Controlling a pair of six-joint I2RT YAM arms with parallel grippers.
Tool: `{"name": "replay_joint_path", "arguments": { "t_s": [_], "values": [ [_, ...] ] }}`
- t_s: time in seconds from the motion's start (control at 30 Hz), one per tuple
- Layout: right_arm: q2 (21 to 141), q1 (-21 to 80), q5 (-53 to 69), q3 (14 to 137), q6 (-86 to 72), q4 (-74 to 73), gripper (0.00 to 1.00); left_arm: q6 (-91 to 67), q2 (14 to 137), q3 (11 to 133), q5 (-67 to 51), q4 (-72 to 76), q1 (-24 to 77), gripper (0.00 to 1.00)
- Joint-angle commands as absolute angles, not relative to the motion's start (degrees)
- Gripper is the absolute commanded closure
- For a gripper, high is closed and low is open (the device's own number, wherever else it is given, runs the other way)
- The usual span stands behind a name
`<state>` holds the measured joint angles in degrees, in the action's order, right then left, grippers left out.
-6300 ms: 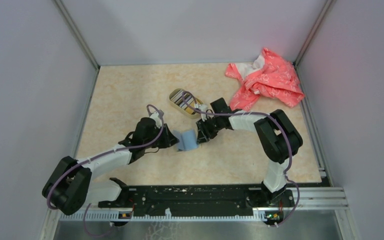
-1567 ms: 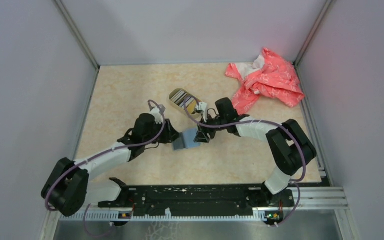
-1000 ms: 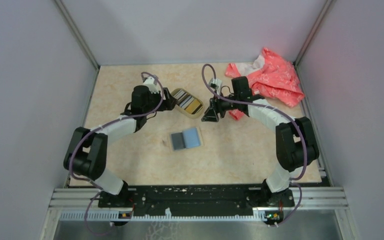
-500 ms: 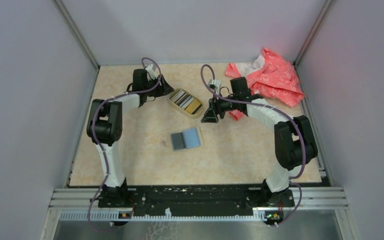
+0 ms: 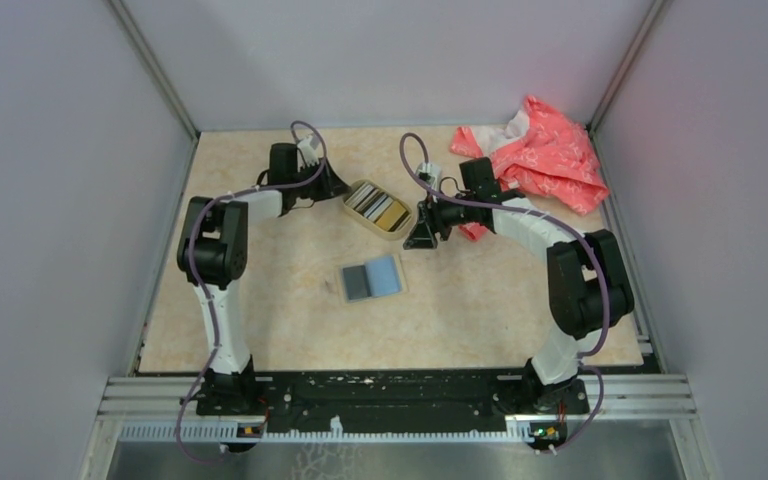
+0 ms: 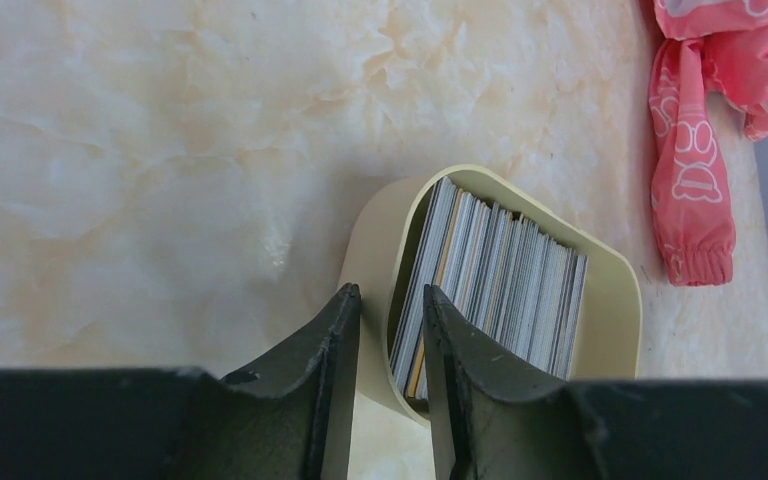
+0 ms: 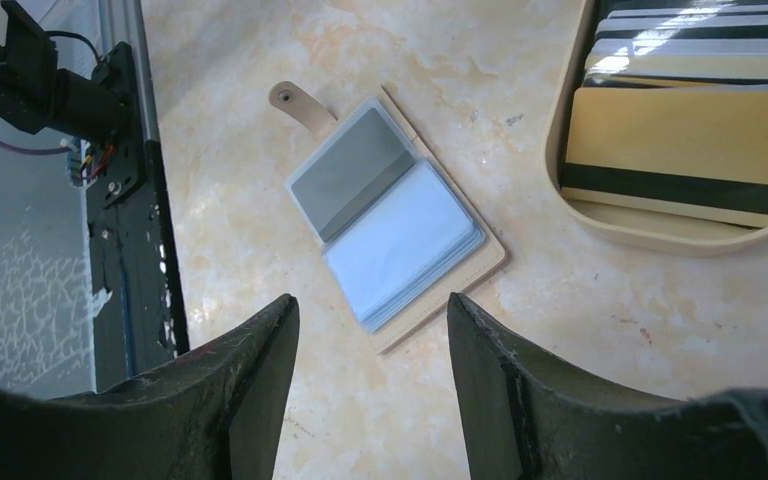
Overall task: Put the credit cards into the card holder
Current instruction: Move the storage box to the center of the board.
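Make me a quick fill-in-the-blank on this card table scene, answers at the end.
1. The card holder lies ___ on the table.
2. The dish is packed with credit ___.
3. The tool at the dish's rim is the ___ one.
4. The right tool holds ___.
Answers: open; cards; left; nothing.

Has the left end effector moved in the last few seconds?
Yes. The left end effector has travelled away from the black base rail toward the back wall, and now straddles the rim of the tan oval plastic dish.
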<state>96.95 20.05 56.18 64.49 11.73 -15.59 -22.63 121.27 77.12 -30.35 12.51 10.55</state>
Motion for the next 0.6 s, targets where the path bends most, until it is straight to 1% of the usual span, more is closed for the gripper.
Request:
{"name": "replay_joint_path", "arguments": {
  "t_s": [0.0, 0.37, 0.57],
  "values": [
    [96.78, 19.78, 54.45, 65.69, 11.63, -15.12, 0.44, -22.97, 120.44, 74.43, -35.33, 12.97, 13.48, 0.65],
    [96.45, 19.70, 37.46, 66.18, 1.64, -13.45, 0.44, -27.51, 112.77, 64.88, -34.22, 17.44, 19.78, 0.64],
    [96.91, 19.74, 27.88, 65.02, -2.21, -12.06, 0.42, -29.42, 110.59, 61.57, -33.58, 20.82, 23.88, 0.63]
  ]
}}
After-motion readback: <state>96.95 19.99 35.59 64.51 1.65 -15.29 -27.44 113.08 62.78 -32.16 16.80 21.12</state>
